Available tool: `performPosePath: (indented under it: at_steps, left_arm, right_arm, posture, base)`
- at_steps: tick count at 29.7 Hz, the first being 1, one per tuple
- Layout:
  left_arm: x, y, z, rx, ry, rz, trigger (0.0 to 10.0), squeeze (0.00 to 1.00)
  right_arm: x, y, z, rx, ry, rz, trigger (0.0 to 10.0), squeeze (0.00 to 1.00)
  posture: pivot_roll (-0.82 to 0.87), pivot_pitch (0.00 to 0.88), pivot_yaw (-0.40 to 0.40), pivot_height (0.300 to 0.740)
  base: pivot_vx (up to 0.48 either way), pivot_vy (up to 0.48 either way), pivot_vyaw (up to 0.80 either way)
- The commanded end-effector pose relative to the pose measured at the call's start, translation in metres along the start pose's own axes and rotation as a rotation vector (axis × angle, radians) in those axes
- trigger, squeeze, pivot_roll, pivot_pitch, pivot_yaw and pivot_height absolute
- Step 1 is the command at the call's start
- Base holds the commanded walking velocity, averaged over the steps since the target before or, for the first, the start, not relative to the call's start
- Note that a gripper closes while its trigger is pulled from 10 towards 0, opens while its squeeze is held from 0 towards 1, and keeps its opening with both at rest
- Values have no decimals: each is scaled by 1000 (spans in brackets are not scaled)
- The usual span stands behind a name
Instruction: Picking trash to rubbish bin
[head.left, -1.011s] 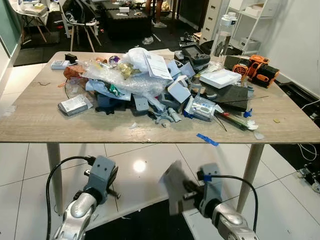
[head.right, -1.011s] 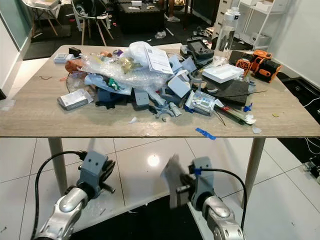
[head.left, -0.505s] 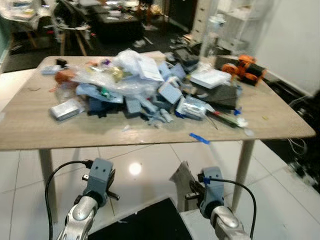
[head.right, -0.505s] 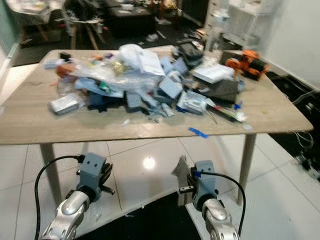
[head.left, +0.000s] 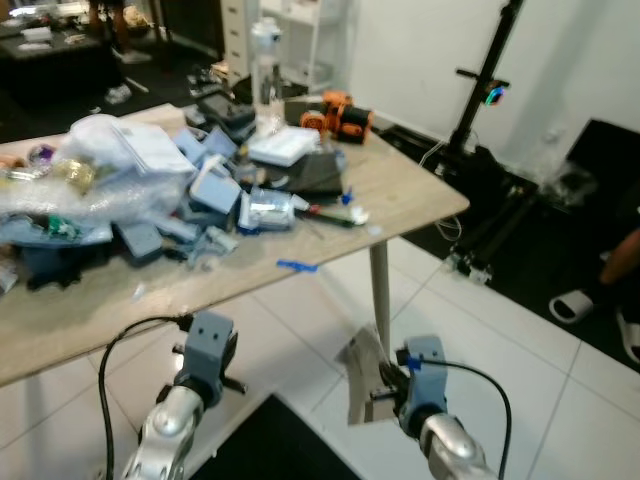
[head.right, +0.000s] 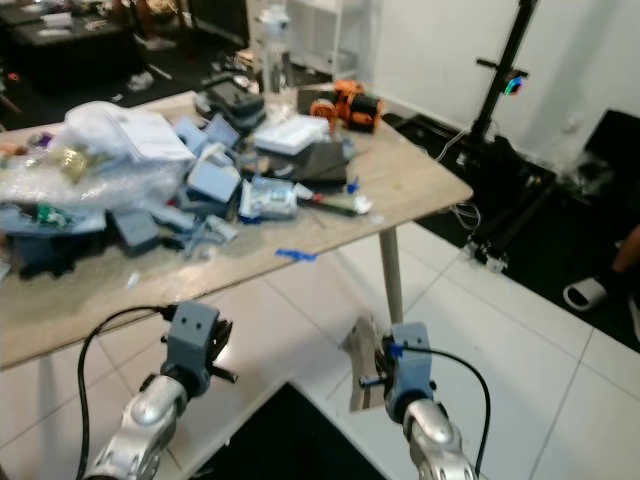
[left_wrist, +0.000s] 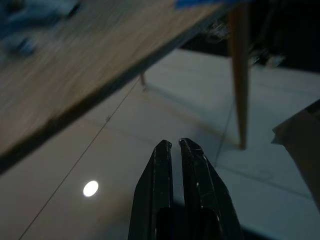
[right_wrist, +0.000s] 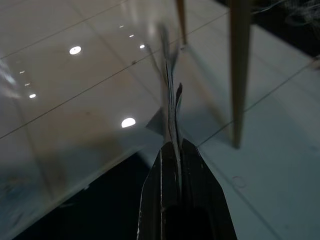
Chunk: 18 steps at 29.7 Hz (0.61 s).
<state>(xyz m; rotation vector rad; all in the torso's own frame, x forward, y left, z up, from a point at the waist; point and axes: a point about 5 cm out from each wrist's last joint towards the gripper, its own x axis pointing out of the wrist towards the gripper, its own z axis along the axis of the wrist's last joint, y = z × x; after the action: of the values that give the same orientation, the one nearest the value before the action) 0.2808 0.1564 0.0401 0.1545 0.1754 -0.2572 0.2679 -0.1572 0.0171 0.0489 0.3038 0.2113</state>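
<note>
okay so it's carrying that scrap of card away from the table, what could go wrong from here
The right claw pinches only the bottom edge of the thin, bent card scrap, so it could slip out. The table leg stands close ahead and the card could catch on it. Cables lie on the floor beyond, a possible snag.

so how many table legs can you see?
2: the wooden leg under the table corner nearest the right gripper, and another further back. The others may be hidden or out of frame.

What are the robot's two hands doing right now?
Left gripper: closed, holding nothing.
Right gripper: closed on a thin grey crumpled sheet of card.
</note>
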Motion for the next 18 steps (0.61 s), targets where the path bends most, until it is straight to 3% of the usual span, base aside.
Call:
performPosePath:
  at_steps: [1,18]
  left_arm:
    - [-1,-1,0,1,-3,2,10000,0]
    - [0,4,6,16,-19,-4,10000,0]
  right_arm:
    - [0,1,-1,5,-1,2,10000,0]
    - [6,9,3,14,-33,4,10000,0]
  posture:
    - [-18,67,-15,740]
    - [0,69,21,740]
  base:
    - [0,0,-800]
    - [0,0,-800]
